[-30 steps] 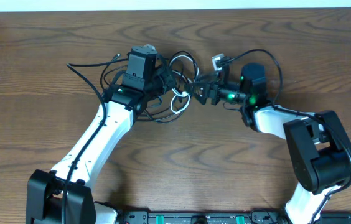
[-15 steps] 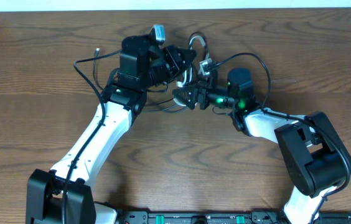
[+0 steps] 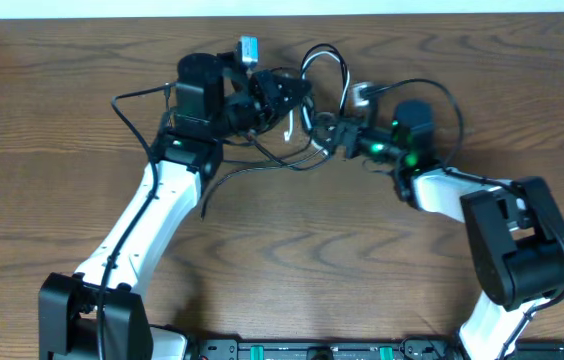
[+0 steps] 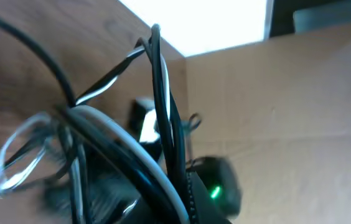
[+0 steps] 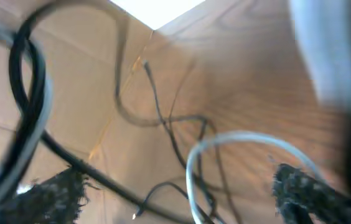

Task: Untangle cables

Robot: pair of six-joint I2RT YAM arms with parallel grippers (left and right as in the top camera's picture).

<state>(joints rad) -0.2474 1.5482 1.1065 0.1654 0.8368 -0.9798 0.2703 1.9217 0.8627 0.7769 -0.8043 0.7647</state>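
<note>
Black and white cables [image 3: 297, 130] on a brown wood-grain table [image 3: 62, 150].

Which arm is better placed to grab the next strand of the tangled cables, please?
Right. The right claw stands open with a white loop between its fingertips, while the left claw is shut on the cables, anchoring the bundle.

No legible text, label, brand, number or sign in any of the three views.
</note>
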